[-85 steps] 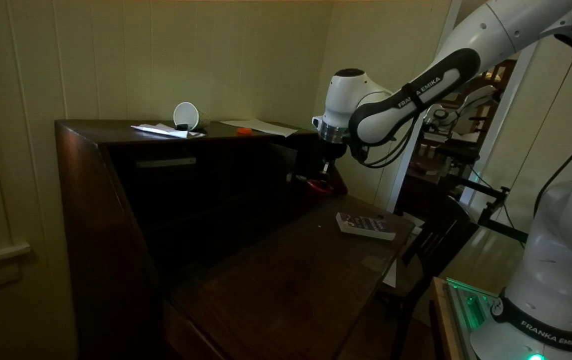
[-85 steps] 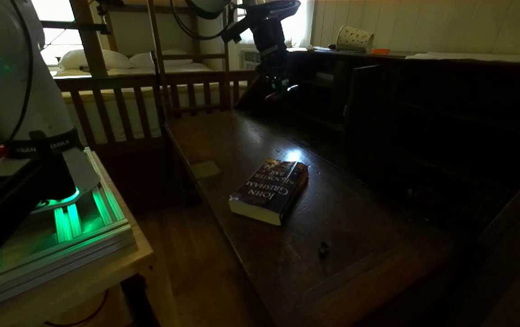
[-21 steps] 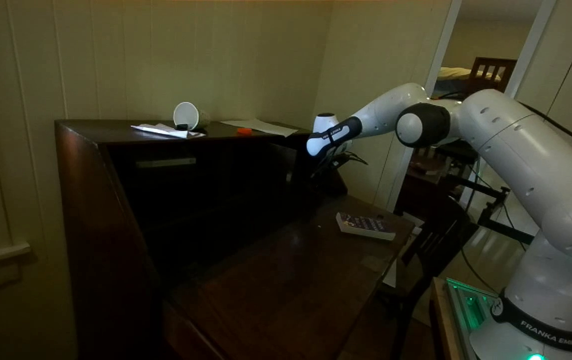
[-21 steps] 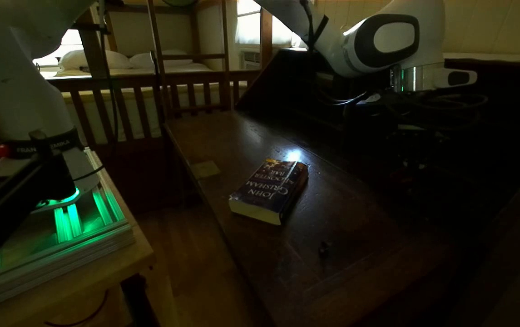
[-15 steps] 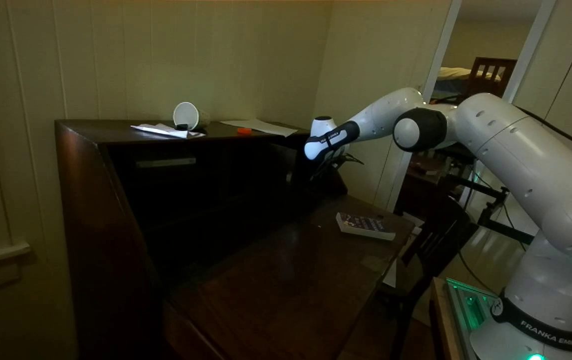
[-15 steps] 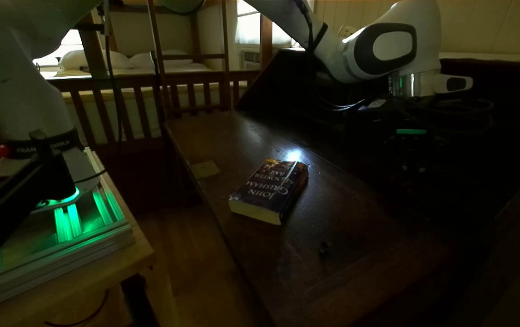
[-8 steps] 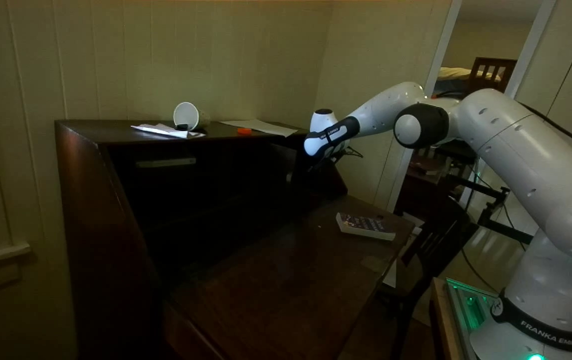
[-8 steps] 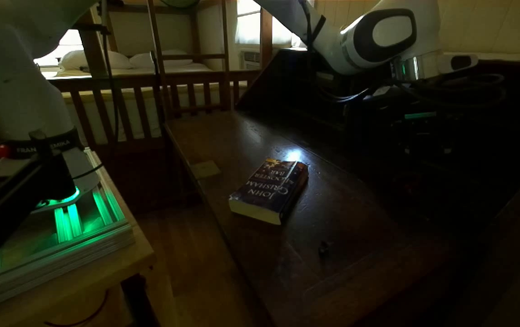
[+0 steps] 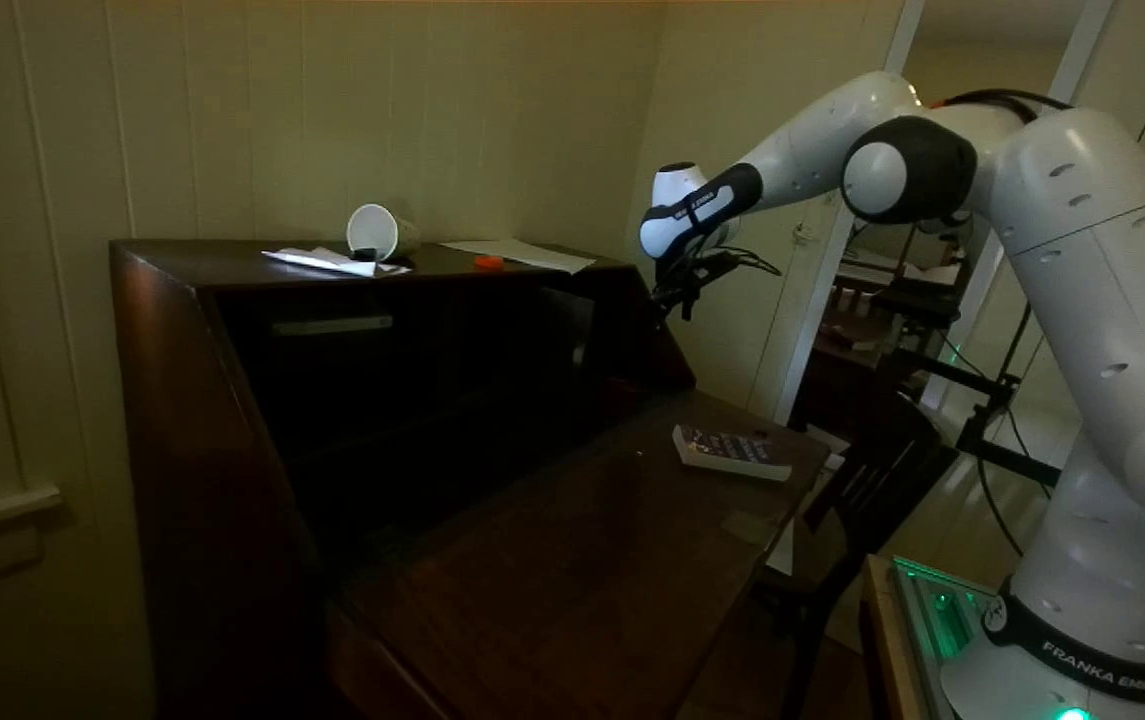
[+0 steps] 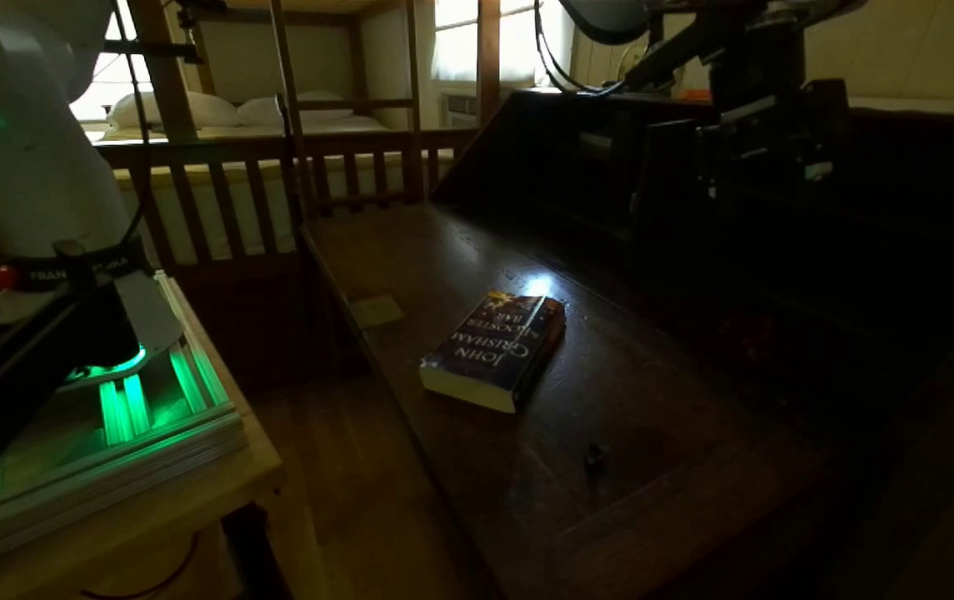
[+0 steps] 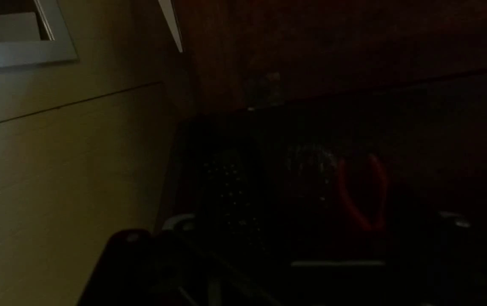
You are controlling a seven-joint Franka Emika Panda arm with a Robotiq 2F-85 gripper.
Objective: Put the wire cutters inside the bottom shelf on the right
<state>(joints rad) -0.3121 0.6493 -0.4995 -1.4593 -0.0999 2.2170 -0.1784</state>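
Higher than in the earlier frame, my gripper (image 10: 765,181) is hanging by the dark inside of the desk (image 10: 460,250), its fingers (image 10: 818,171) standing apart and, as far as I'm seeing, holding nothing. Below the gripper, apart from it, what I'm taking for the cutters (image 11: 371,223) are lying in deep shadow, red handles splayed. I'm judging them let go and the job nearly done, but the shelf's edge is drowning in the dark, so I can't be sure they're resting fully inside. That's what I'm worrying about: if I'm nudging them deeper in this light, a finger could be hooking the open handles and dragging them out. Beside them a speckled thing (image 11: 230,195) is lying, also under the gripper; a crooked push could be jamming them against it. Near the gripper, off to its side, what looks like a door (image 10: 668,183) is jutting; swinging early, I'd be knocking it. Farther out, toward the base (image 9: 1082,620), the book (image 10: 497,350) is lying well apart, and I'm expecting no trouble there.
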